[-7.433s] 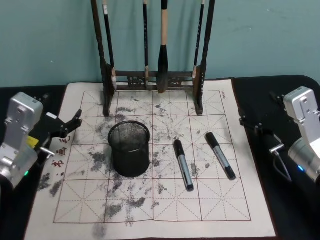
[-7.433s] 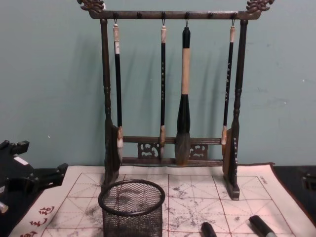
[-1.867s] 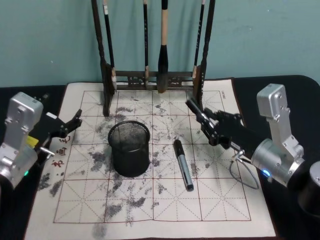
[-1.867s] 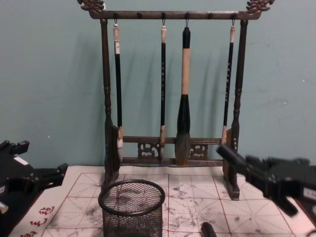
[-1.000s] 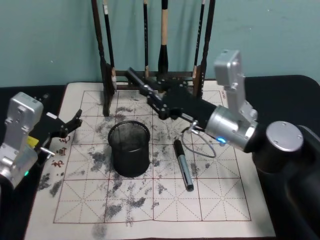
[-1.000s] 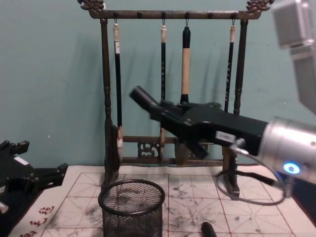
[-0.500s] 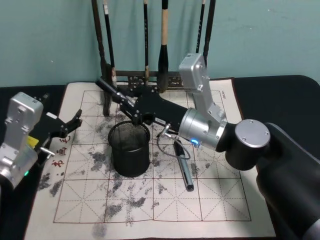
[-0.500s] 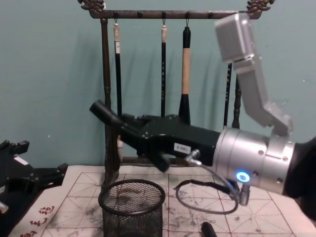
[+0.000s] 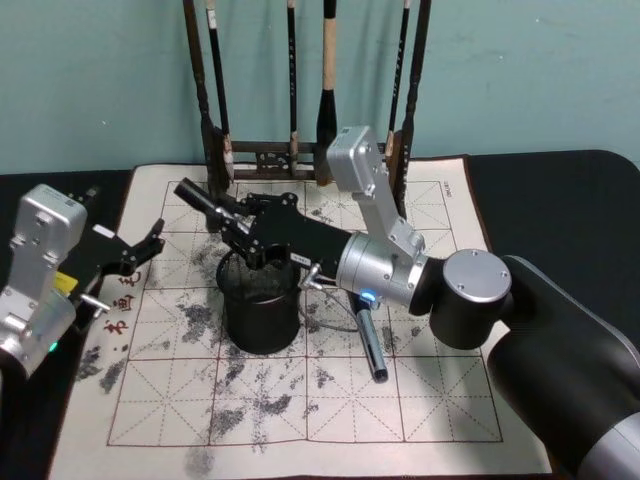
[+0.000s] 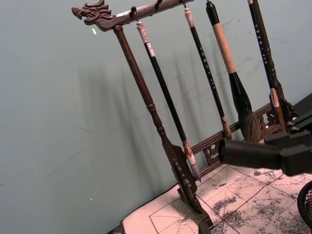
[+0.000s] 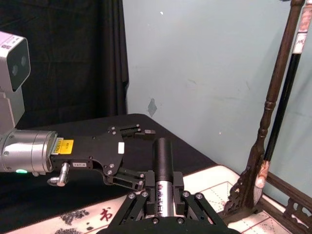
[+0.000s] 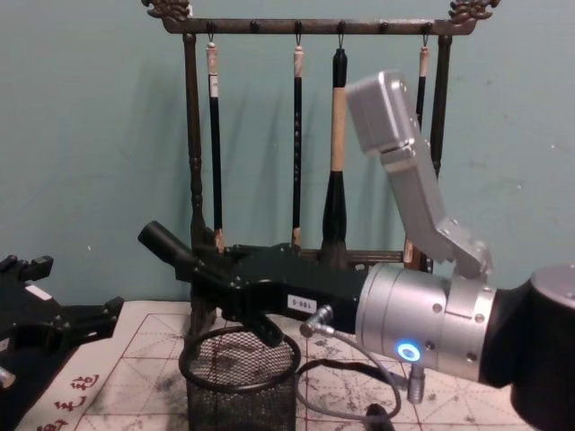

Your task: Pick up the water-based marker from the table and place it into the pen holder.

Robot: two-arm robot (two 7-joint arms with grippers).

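Right pincer (image 9: 232, 222) is over the pen holder (image 9: 260, 312), fingers clamped on the water-based marker (image 9: 200, 198). The marker is tilted. Its black cap sticks out ahead of my fingertips, up and toward my left side. From the right wrist I see the grey printed barrel (image 11: 163, 195) seated between the fingers and the cap clear of them.

From the chest, the right pincer (image 12: 214, 269) hangs just above the holder's thick rim (image 12: 190, 366), apart from it. The marker's cap (image 12: 160, 241) lies past the rim's left side. No part of the marker is inside the mesh cup. The left wrist view catches the cap's end (image 10: 246, 153) in front of the brush rack (image 10: 146, 92).

Pen holder stands upright on the calligraphy mat (image 9: 420, 400), left of centre, among grey ink stains. The mat covers the dark table (image 9: 545, 190).

A second marker (image 9: 369, 348) lies flat on the mat just right of the holder. Its far end is hidden under my right arm.

The brush rack (image 9: 300, 155) stands at the mat's back edge with brushes hanging from it.

Left pincer (image 9: 152, 240) is parked at the mat's left edge near the red characters, fingers apart, holding nothing, well clear of the holder.
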